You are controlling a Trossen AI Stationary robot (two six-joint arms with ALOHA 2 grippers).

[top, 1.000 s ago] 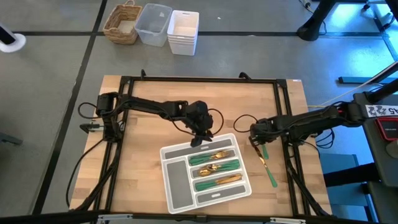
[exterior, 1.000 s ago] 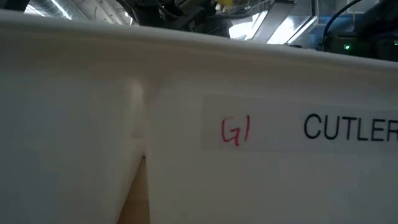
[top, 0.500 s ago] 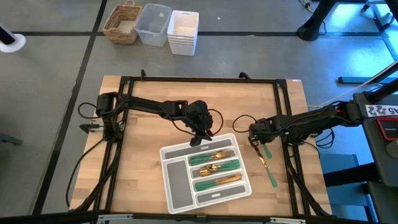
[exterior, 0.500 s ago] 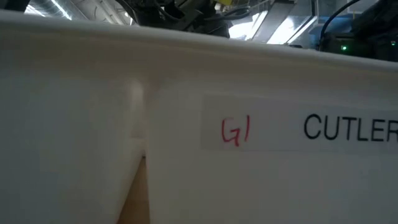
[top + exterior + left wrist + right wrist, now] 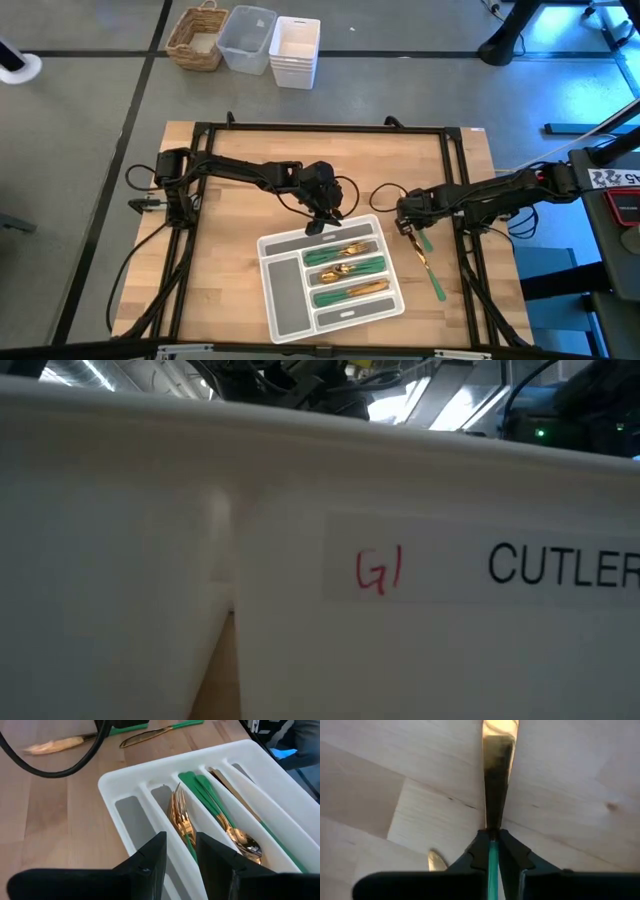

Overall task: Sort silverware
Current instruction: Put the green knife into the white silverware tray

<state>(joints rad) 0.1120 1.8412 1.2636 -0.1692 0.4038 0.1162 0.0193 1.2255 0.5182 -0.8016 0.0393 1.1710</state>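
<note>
High view: the right gripper (image 5: 409,228) sits low over the bare wood just beside the right edge of the cutlery tray (image 5: 283,300), at the green-handled knife (image 5: 412,243) farther from the tray. A second knife (image 5: 432,277) lies on the table nearer the tray. The right arm reaches in flat from the table's right side, forearm near level, wrist turned down. The left gripper (image 5: 322,215) hangs over the tray's far rim, its arm stretched across from the left. Sorted silverware (image 5: 345,272) fills three of the tray's compartments.

Low view: the tray's white wall fills the picture; neither gripper can be read here.

Left wrist view: the left gripper (image 5: 179,857) stands narrowly parted and holds nothing, poised above the forks (image 5: 181,822) in their slot; spoons (image 5: 235,832) lie in the next slot. Two knives rest on the wood beyond the tray.

Right wrist view: the right gripper (image 5: 492,851) is pinched narrow on the knife's (image 5: 496,775) slim green handle where it meets the gold blade; the blade runs straight ahead over the wood.

Judgement: the grip sits at the neck, so the piece may pivot. A slow, straight lift is advisable, with the blade kept level, before travelling to the tray. Confirm that the neighbouring knife is not dragged along.
</note>
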